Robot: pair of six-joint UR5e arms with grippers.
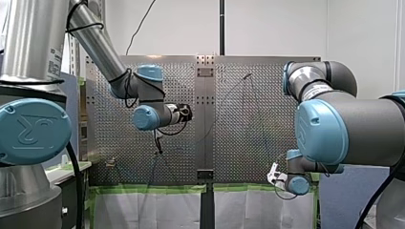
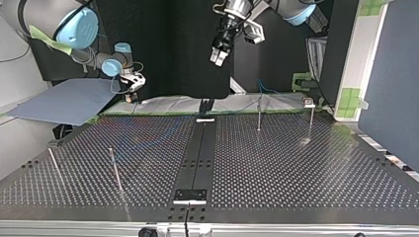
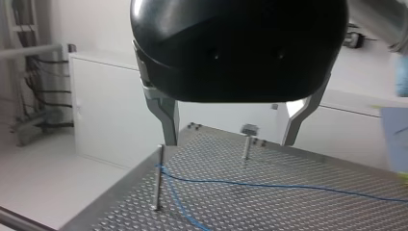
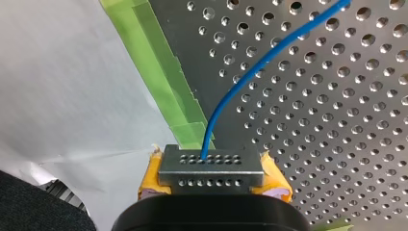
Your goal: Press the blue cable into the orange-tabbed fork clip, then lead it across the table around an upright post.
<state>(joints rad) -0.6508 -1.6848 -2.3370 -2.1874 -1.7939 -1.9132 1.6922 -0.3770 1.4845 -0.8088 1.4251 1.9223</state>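
In the right wrist view my right gripper (image 4: 211,169) has its yellow pads shut on a perforated metal block, and the blue cable (image 4: 250,72) runs out of that block over the table's edge. In the left wrist view my left gripper (image 3: 233,139) hangs open above the table, nothing between its metal fingers (image 3: 168,122). Below it the blue cable (image 3: 269,185) bends around an upright post (image 3: 159,178) and trails off sideways. A clip on a stem (image 3: 248,137) stands beyond the post. The top view shows my left gripper (image 2: 218,58) high over the far edge and my right gripper (image 2: 131,95) at the far left corner.
Thin upright posts (image 2: 116,170) (image 2: 54,165) stand in the top view's left half, with another post (image 2: 258,116) and a stemmed clip (image 2: 308,103) at the far right. A black strip (image 2: 200,153) splits the perforated table. Green tape (image 4: 163,72) lines its edge. A blue-grey board (image 2: 64,101) lies beyond the left corner.
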